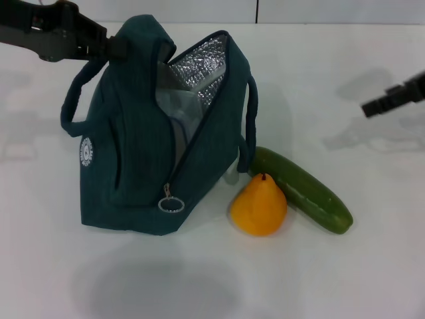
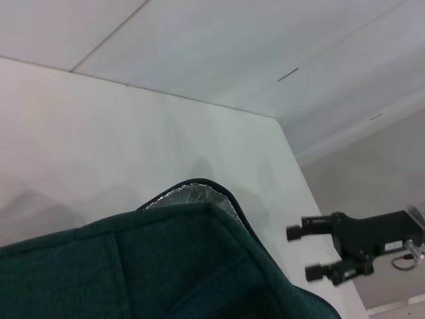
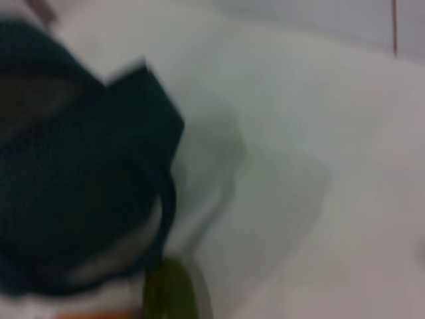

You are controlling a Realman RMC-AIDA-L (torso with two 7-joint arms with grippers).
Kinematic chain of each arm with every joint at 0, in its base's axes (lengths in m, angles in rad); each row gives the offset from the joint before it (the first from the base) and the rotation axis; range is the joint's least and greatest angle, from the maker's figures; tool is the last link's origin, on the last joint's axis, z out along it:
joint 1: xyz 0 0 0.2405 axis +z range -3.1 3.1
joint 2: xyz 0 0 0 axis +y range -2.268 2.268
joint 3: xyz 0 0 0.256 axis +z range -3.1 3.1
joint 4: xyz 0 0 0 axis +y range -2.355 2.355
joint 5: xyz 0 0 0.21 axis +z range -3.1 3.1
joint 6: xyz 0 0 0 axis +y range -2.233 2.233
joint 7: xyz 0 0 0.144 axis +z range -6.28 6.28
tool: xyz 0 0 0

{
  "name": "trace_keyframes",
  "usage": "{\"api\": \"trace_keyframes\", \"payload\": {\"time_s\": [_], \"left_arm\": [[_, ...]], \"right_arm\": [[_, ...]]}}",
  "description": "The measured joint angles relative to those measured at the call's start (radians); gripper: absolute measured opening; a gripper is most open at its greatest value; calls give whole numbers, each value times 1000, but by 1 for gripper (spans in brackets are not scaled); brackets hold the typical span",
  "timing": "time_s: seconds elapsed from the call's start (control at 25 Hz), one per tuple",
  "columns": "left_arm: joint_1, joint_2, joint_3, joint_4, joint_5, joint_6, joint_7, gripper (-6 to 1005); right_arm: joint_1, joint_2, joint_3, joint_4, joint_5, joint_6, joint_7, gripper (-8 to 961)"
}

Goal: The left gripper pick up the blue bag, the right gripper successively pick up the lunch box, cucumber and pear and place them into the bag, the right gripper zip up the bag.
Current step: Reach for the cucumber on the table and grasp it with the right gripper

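Right gripper [image 2: 300,252] spread, left-wrist view.

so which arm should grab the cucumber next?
Right. The left gripper is at the top of the blue bag, apparently holding it up. The right gripper hangs free above the table, on the same side as the cucumber beside the pear.
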Motion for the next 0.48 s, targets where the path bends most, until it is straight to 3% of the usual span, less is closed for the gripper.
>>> {"api": "trace_keyframes", "payload": {"time_s": [0.16,0.28,0.48], "left_arm": [[-2,4,2,0,2,0,-1,44],[-2,8,5,0,5,4,0,44],[-2,17,3,0,3,5,0,44]], "right_arm": [[75,62,84,-85,-263,-161,45,885],[112,104,102,-94,-345,-207,46,885],[123,156,101,-88,-367,-207,46,885]]}}
